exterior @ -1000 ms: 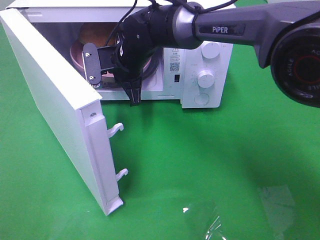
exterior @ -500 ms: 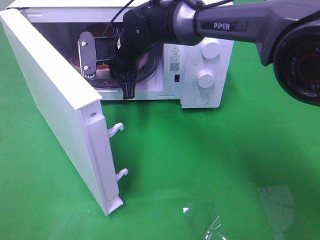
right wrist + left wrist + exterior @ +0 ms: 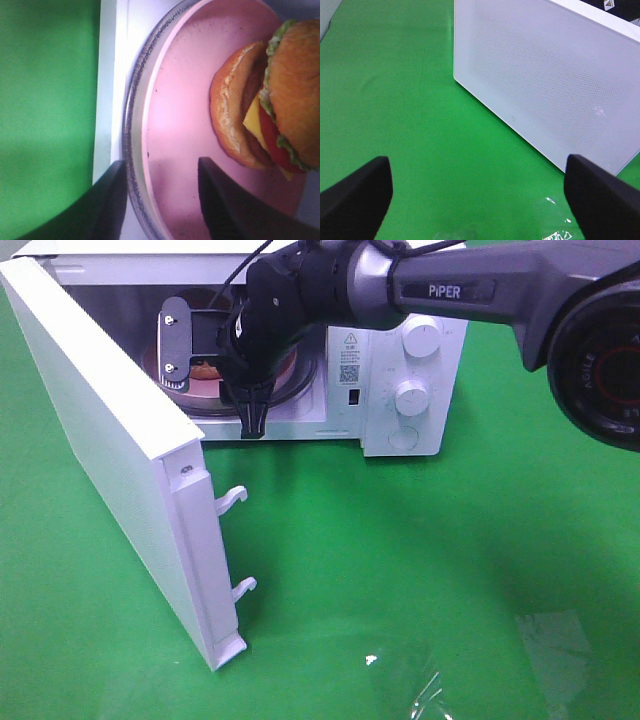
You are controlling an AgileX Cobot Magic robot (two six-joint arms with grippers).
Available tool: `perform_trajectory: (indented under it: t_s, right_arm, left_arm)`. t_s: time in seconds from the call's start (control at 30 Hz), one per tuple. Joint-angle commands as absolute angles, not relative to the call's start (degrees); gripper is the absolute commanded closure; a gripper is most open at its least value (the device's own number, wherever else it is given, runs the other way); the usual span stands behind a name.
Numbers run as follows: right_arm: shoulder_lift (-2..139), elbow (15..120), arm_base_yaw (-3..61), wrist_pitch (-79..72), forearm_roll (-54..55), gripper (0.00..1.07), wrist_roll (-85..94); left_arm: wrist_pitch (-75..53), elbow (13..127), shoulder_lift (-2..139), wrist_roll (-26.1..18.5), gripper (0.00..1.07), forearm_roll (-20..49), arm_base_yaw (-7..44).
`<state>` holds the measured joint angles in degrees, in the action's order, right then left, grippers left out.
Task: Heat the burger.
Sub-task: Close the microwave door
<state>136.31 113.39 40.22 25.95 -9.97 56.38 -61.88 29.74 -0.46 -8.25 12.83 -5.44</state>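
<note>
burger (image 3: 280, 100) sits on the pink plate (image 3: 185, 125) inside the microwave (image 3: 400, 430), ready for heating; right gripper (image 3: 160, 172) straddles its rim, jaws parted; left gripper (image 3: 480, 195) wide, empty.

High on the near side, one camera overlooks the open microwave (image 3: 410, 390) and counter (image 3: 400, 570). The left wrist camera faces the outer side of the door (image 3: 545, 85). The right wrist camera, very close, views the plate (image 3: 175, 125) and burger (image 3: 280, 100) inside. The high view shares door and plate.
</note>
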Motion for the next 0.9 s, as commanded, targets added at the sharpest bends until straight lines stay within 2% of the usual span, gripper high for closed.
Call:
perform_trajectory:
  t_s: [0.03,0.23,0.9]
  right_arm:
    - [135.3,113.3,40.3,26.4,-10.2,0.60,55.7]
    - [133.5,110.5,40.3,24.0,-10.2,0.55,56.4]
    - [121.7,88.2,40.2,10.3,-10.8,0.35,59.5]
  left_arm:
    - [-61.4,29.6,-1.1,-8.2,0.22,13.3,-5.6]
    - [-61.4,29.6,-1.1,-8.2,0.22,13.3,-5.6]
    - [-61.4,29.6,-1.1,-8.1,0.22,13.3,-5.6]
